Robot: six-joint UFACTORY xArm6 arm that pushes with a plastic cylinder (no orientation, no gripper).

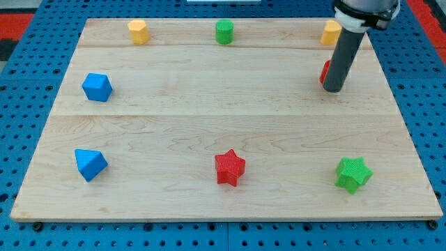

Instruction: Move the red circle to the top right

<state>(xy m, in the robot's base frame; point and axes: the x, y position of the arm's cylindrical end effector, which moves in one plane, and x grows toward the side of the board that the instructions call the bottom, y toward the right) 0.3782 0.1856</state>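
Observation:
The red circle (325, 71) is at the view's right, below the top right corner; only a thin sliver of it shows at the left side of my rod. My tip (333, 90) rests on the board right against it, on its right and lower side. An orange-yellow block (330, 32) sits just above, at the top right, partly hidden by the rod.
A yellow hexagonal block and a green cylinder (224, 31) stand along the top edge. Two blue blocks (97, 86) (90, 164) are at the left. A red star (229, 167) and a green star (352, 173) lie near the bottom of the wooden board (209, 104).

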